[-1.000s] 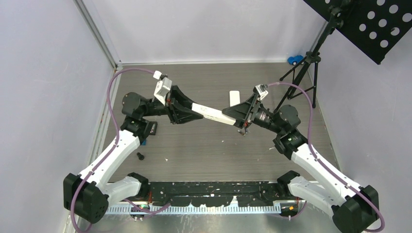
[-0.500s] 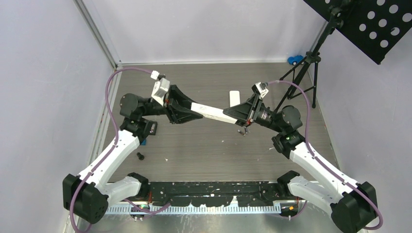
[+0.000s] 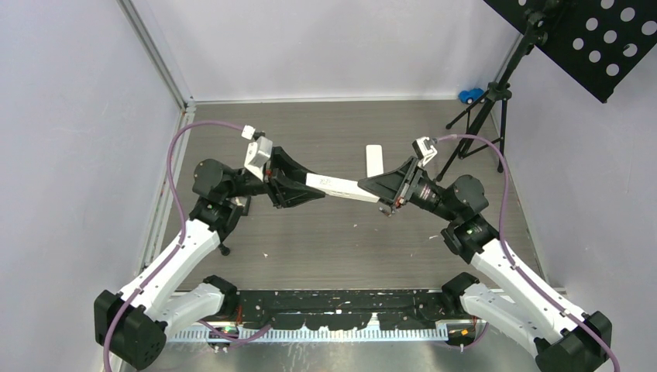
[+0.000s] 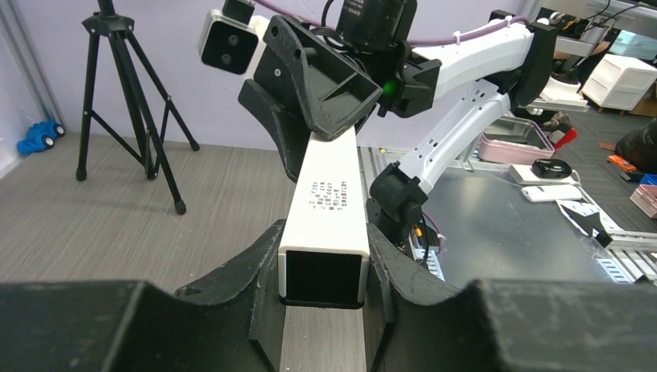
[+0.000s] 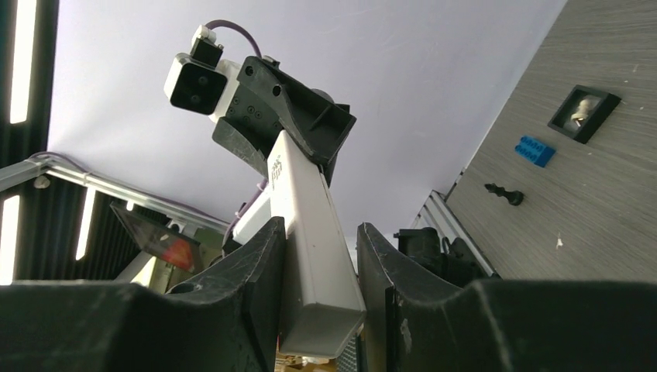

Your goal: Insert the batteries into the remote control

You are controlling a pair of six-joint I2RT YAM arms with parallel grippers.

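Both sets of jaws are closed narrow on one thing: the left gripper (image 4: 323, 263) clamps one end of the white remote (image 3: 339, 187) and the right gripper (image 5: 320, 263) clamps the other. The remote hangs between them above the table (image 3: 325, 240), a little toward 12 o'clock from its middle. A flat white piece (image 3: 374, 158) lies on the table at 1 o'clock from the remote; it may be the battery cover, though that cannot be told. What look like the batteries lie on the table just below the right gripper's fingers. A small black tray (image 5: 583, 114) holds something pale that cannot be identified, with a blue brick (image 5: 534, 151) and a black knob (image 3: 225, 249) near it at about 8 o'clock. Judging by this, the task looks early. The remote is in hand, but no battery is visibly loaded, and picking and inserting them remains.
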